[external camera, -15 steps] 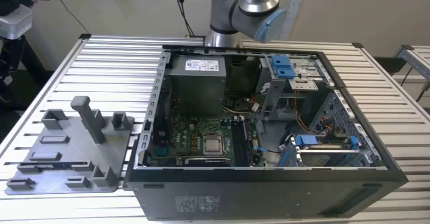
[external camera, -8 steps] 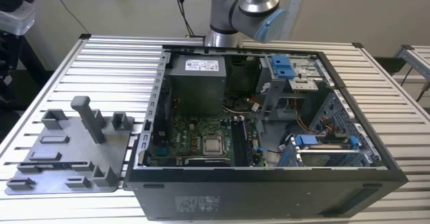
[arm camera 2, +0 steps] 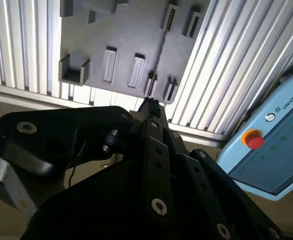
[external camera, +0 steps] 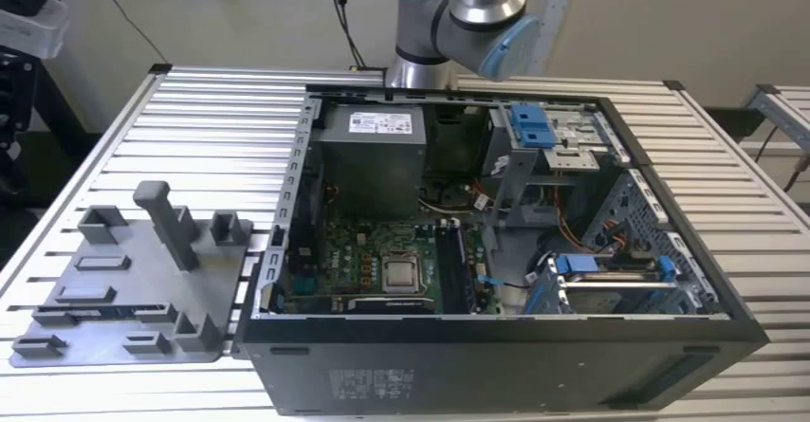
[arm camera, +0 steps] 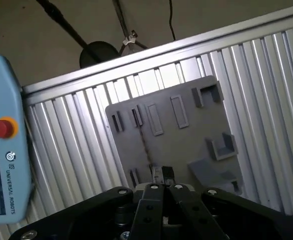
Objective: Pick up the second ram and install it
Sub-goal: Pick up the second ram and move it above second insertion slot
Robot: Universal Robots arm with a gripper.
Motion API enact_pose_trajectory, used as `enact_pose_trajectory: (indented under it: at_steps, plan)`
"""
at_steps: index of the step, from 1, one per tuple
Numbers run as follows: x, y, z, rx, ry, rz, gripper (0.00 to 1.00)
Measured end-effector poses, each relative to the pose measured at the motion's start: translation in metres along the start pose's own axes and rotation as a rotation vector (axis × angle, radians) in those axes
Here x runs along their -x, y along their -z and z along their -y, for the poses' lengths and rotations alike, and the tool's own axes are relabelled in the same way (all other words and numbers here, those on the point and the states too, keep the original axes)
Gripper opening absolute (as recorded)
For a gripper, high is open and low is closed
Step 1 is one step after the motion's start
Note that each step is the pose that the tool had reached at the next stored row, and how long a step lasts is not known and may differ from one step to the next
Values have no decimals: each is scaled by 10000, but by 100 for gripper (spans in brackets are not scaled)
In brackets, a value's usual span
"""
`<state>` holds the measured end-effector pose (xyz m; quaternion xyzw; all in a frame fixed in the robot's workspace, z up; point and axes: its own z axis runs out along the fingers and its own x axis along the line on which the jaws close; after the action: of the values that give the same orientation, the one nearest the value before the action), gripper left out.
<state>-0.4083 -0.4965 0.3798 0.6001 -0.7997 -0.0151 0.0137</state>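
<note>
- Grey plastic fixture plate [arm camera: 186,135] lies flat on the slatted aluminium worktop [arm camera: 266,85]. In the exterior view it sits at the exterior view's left of the open computer case [external camera: 506,365].
- The second ram [arm camera: 144,142] stands on edge in the plate's holders. In both wrist views it reads as one thin dark line across the plate, not as a flat face.
- The gripper [arm camera: 162,174] looks down on the plate. Its fingers [arm camera: 156,174] are drawn together with nothing between them.
- Key relation: the ram lies beyond the fingertips, along the line in which the gripper points. In the first wrist view its long axis runs straight toward the tips.
- The two pads sit either side of that line. Judgement: their closing direction crosses the stick's thin dimension, so orientation looks about right for a pinch on its flat faces.
- Hidden: the near end of the ram disappears behind the fingertips, so whether the tips are over its end or its middle is unclear.
- Height of the tips above the stick cannot be judged.
- Chips and label are not discernible edge-on.
- Blue pendant [arm camera: 1,150] with a red button lies just off the worktop's edge, well apart from the plate.
</note>
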Motion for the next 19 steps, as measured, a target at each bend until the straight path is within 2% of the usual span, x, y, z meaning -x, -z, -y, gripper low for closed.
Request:
enact_pose_trajectory:
  at_steps: [12, 17, 19]
  plan:
    - [6, -44, 0, -10, 1768, -76, 11]
    - [6, -58, 1, -14, 2297, -97, 11]
    - [6, -61, 0, -45, 2416, -98, 11]
